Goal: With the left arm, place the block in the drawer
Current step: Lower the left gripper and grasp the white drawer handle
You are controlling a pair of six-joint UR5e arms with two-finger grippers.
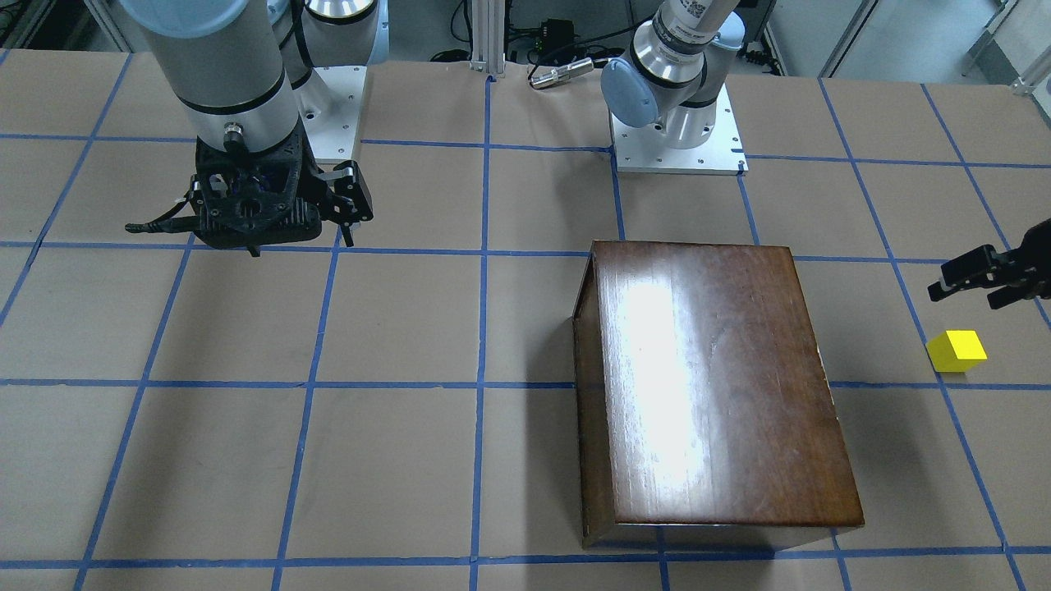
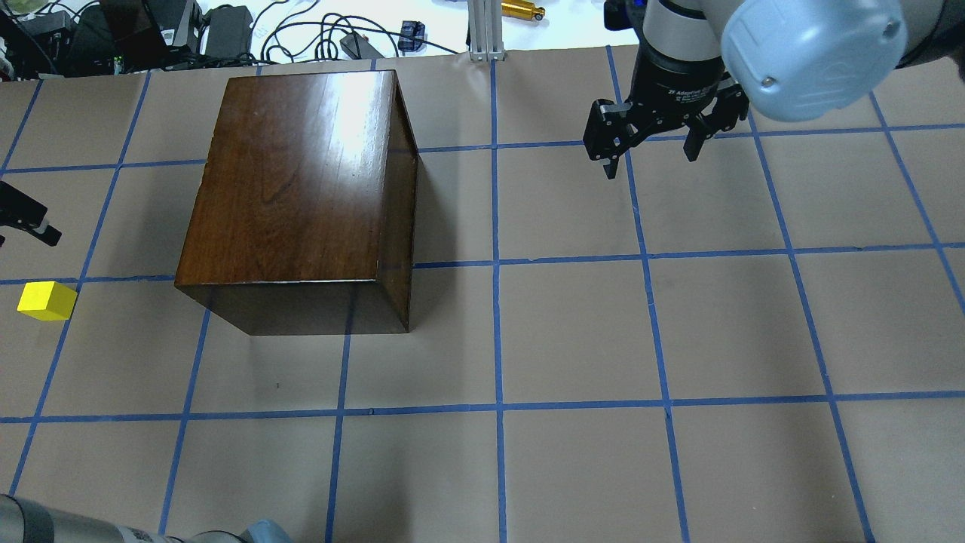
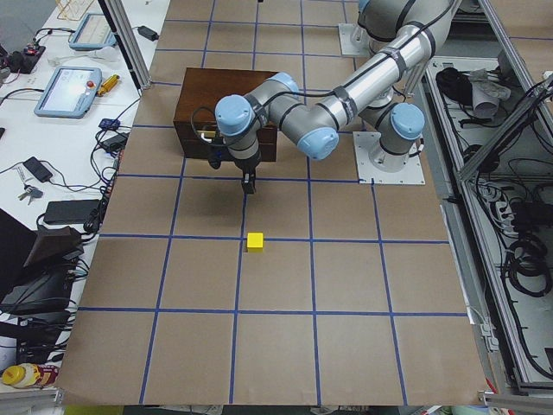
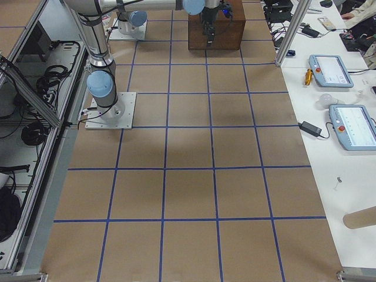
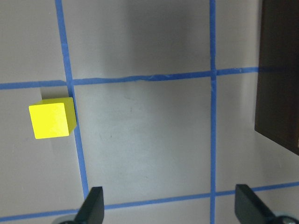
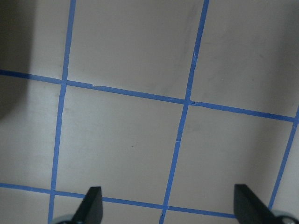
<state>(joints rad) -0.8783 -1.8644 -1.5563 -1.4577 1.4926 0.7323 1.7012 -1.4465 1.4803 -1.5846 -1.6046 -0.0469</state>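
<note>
The yellow block (image 1: pixel 956 350) lies on the brown paper table near the robot's left end; it also shows in the overhead view (image 2: pixel 47 300), the exterior left view (image 3: pixel 255 241) and the left wrist view (image 5: pixel 52 120). My left gripper (image 1: pixel 969 294) is open and empty. It hovers above the table between the block and the dark-brown wooden box (image 2: pixel 301 181), touching neither. The left wrist view shows its open fingertips (image 5: pixel 96 203) with the block ahead to the left. No drawer shows pulled out of the box. My right gripper (image 2: pixel 650 162) is open and empty, far from both.
The box edge (image 5: pixel 280 70) is at the right of the left wrist view. Cables and devices (image 2: pixel 226 30) lie beyond the table's far edge. The two arm bases (image 1: pixel 677 139) stand on white plates. Blue tape lines grid the table.
</note>
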